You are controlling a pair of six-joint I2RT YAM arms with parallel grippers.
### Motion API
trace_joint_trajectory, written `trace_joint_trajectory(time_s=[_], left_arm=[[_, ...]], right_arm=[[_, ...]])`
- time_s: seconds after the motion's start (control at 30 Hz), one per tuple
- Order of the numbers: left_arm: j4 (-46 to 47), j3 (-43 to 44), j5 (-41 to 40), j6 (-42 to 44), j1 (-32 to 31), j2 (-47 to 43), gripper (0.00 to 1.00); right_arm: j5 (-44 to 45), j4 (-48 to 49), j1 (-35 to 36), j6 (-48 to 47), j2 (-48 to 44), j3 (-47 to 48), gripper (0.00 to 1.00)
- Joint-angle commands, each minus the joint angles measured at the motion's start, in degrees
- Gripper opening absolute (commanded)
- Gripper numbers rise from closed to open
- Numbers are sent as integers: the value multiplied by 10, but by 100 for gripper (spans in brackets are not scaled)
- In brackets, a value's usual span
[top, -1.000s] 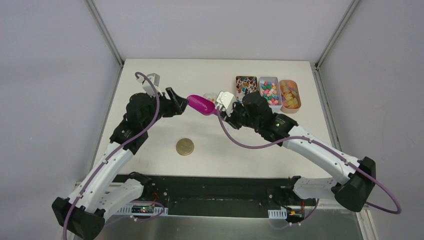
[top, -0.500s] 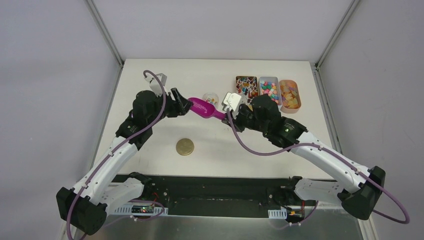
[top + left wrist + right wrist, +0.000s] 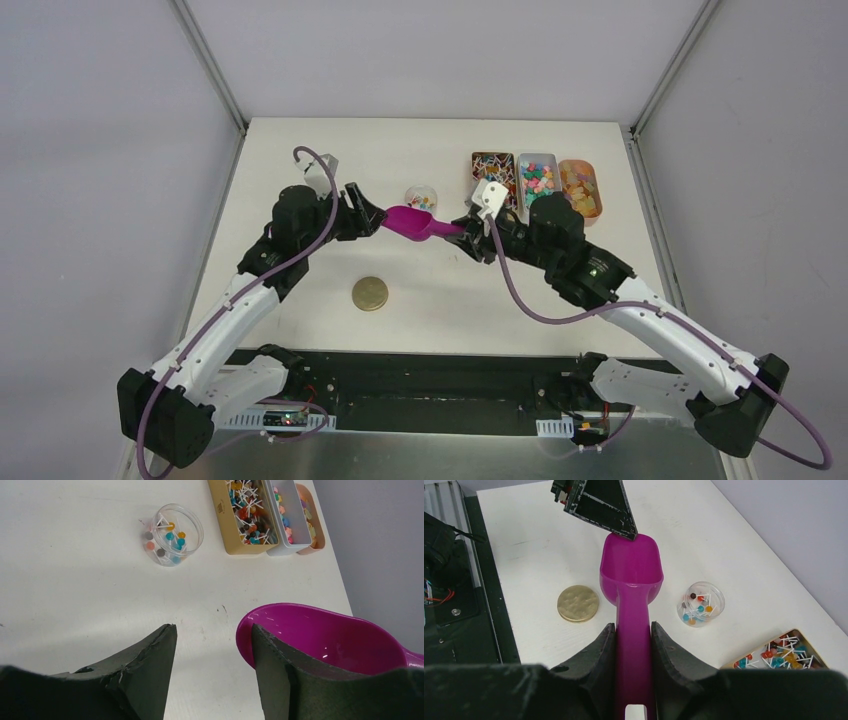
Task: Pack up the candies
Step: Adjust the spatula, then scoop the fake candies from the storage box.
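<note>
The candies lie in three trays at the back right: wrapped ones on sticks (image 3: 491, 169), pastel pieces (image 3: 538, 180) and orange-amber ones (image 3: 580, 190). A few more on sticks sit in a small clear jar (image 3: 421, 198), which also shows in the left wrist view (image 3: 172, 535) and the right wrist view (image 3: 701, 602). My right gripper (image 3: 633, 625) is shut on the handle of the empty magenta scoop (image 3: 630, 572) and holds it level above the table. My left gripper (image 3: 214, 627) is open, with one finger at the front rim of the scoop's bowl (image 3: 325, 637).
A round gold lid (image 3: 370, 293) lies flat on the table in front of the scoop and also shows in the right wrist view (image 3: 578, 603). The trays stand side by side near the table's right edge. A black strip runs along the table's near edge.
The right gripper has moved right with the scoop, uncovering the jar. The left gripper has followed rightward, staying at the scoop's bowl end.
</note>
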Motion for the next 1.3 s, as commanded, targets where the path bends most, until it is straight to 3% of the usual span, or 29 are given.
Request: trace_joint_trajectory(time_s=[0.0, 0.33, 0.43, 0.47, 0.83, 1.27], left_arm=[[8, -4, 9, 3, 3, -2, 58], [-19, 28, -56, 86, 3, -47, 86], [-26, 33, -70, 125, 3, -62, 92], [-30, 35, -73, 137, 3, -66, 98], [-32, -12, -152, 204, 3, -129, 99], [-20, -38, -175, 213, 3, -178, 99]], right_arm=[[8, 77, -13, 19, -6, 12, 0], [135, -60, -70, 15, 44, 76, 0], [212, -86, -96, 36, 61, 90, 0], [237, -105, -106, 48, 72, 102, 0], [354, -226, -167, 94, 192, 206, 0], [362, -309, -183, 116, 361, 308, 0]])
